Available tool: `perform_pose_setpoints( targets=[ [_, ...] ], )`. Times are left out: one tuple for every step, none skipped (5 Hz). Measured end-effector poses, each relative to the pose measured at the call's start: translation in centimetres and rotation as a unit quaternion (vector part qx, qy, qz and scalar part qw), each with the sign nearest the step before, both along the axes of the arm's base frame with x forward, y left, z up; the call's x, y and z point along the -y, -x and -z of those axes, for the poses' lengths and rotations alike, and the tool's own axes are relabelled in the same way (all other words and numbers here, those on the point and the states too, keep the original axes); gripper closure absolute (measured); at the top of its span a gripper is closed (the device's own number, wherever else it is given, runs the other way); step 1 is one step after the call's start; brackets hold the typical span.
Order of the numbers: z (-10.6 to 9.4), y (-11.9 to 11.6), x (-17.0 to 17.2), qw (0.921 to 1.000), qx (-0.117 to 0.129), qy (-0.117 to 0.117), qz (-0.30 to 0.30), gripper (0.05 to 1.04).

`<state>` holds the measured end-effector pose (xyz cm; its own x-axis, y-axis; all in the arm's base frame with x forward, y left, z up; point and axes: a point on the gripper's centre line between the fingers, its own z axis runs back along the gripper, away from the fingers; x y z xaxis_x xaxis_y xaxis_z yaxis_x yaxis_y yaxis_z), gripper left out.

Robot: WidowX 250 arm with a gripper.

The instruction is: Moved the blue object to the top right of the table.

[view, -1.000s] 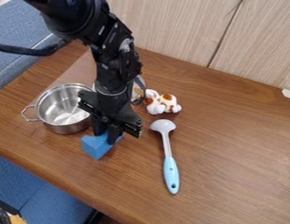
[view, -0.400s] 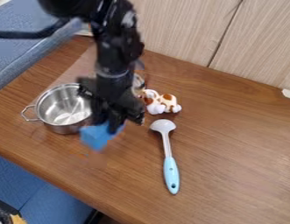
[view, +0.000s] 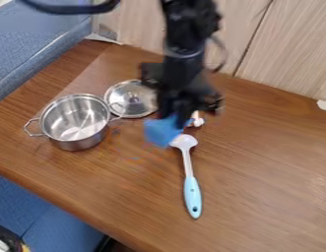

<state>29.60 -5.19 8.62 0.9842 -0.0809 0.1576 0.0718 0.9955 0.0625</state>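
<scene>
My gripper (view: 174, 117) held the blue block (view: 160, 132), mid-carry, I judged; next I needed to cross the table (view: 264, 157) to its top right

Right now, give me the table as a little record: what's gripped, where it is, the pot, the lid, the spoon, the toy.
gripped: blue object, in the gripper
gripped position: by the head of the spoon, right of the pot in the picture
pot: steel, two handles, open top, at the left
lid: steel with a knob, behind and right of the pot
spoon: pale head, light blue handle, handle toward the near edge
toy: white part visible behind the gripper
task status: blue object not yet at the top right
</scene>
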Motion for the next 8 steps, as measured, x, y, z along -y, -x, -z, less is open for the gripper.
perform_pose_setpoints(
  targets=[
    [-0.8,-3.0,3.2,0.9998,0.014,0.01,-0.012,0.805],
    [-0.7,-6.0,5.7,0.9993,0.024,0.011,-0.025,0.805],
    [0.2,-8.2,7.0,0.9994,0.022,0.004,-0.026,0.805],
    [1.6,-10.0,7.6,0.9994,0.024,-0.004,-0.025,0.805],
    [2.5,-11.4,8.2,0.9991,0.032,-0.005,-0.026,0.805],
    [4.3,-12.5,8.6,0.9992,0.031,-0.005,-0.027,0.805],
    [5.5,-12.8,8.6,0.9993,0.019,-0.013,-0.028,0.805],
    [5.6,-12.7,8.6,0.9992,0.018,-0.013,-0.033,0.748]
  ],
)
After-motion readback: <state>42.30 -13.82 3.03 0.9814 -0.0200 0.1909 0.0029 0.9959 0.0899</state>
